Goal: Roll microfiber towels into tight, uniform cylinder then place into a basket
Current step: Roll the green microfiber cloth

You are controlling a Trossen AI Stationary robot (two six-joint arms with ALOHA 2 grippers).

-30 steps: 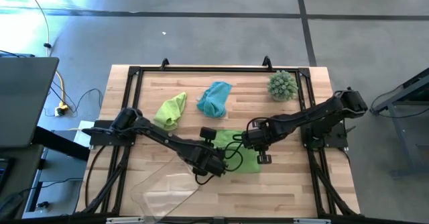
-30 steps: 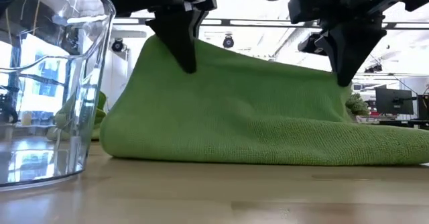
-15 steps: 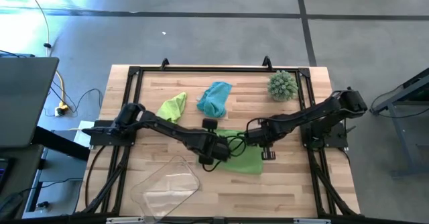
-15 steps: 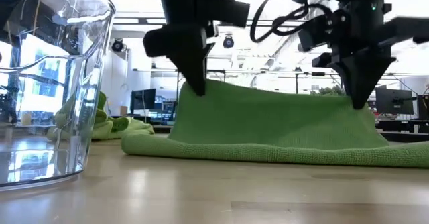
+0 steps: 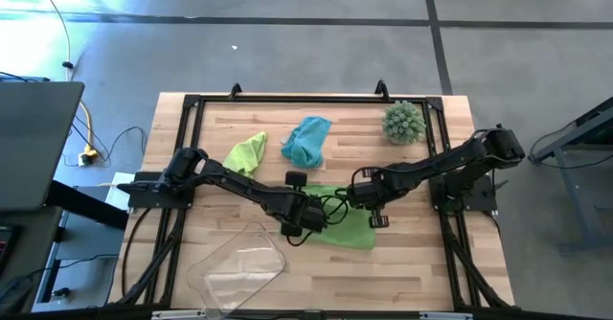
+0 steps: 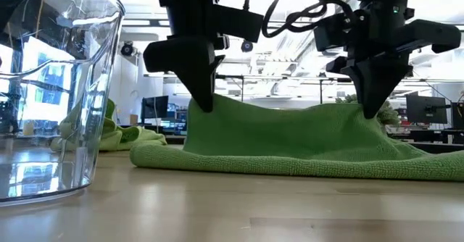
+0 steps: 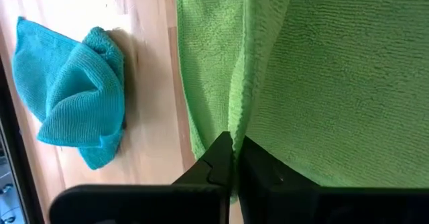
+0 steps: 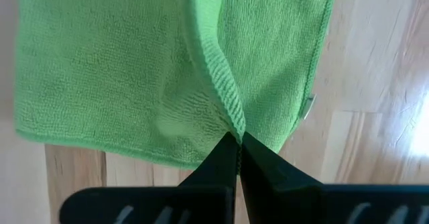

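Currently both arms reach inward over the middle of the wooden desk (image 5: 421, 262), wrists pointed down. Left gripper (image 5: 305, 222) sits at the left end of the flat lime green microfiber towel (image 5: 350, 226); right gripper (image 5: 375, 211) sits at its far right part. Jaws on both are closed tight, each pinching a raised ridge of that towel's edge. Wrist views show the fabric drawn into a fold right between the jaw tips.

Low view: the towel hangs as a low tent between the two pinch points, sagging in the middle, its near hem lying on the desk.

Other cloths: crumpled lime green towel (image 5: 246, 156) on the far left part of the desk, crumpled teal blue towel (image 5: 307, 140) just right of it, the two apart. Both are well clear of the grippers.

Clear plastic rectangular tub with rounded corners (image 5: 237, 267) sits at the near left, near the held towel but not touching it. No towel in it.

Spiky grey-green ball (image 5: 403, 122) at the far right corner.
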